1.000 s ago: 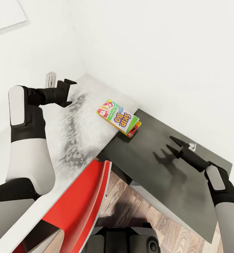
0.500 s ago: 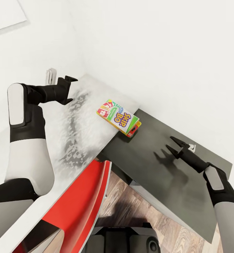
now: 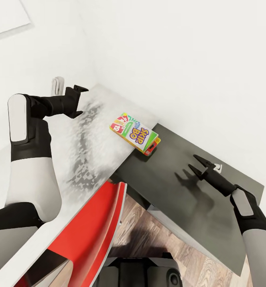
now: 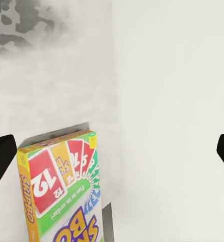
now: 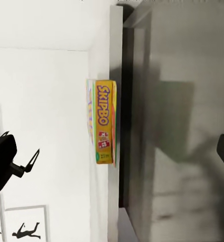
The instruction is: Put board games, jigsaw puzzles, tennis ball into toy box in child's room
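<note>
A colourful Skip-Bo board game box (image 3: 134, 132) lies flat on the pale grey-white table (image 3: 89, 135), at the edge where the top meets the dark grey side panel (image 3: 180, 191), close to the white wall (image 3: 180, 59). The left tool (image 3: 77, 100) hovers above the far part of the table, well apart from the box, fingers spread and empty. The right tool (image 3: 199, 165) hangs beside the dark panel, fingers also spread, holding nothing; a red chair (image 3: 89, 231) stands below.
</note>
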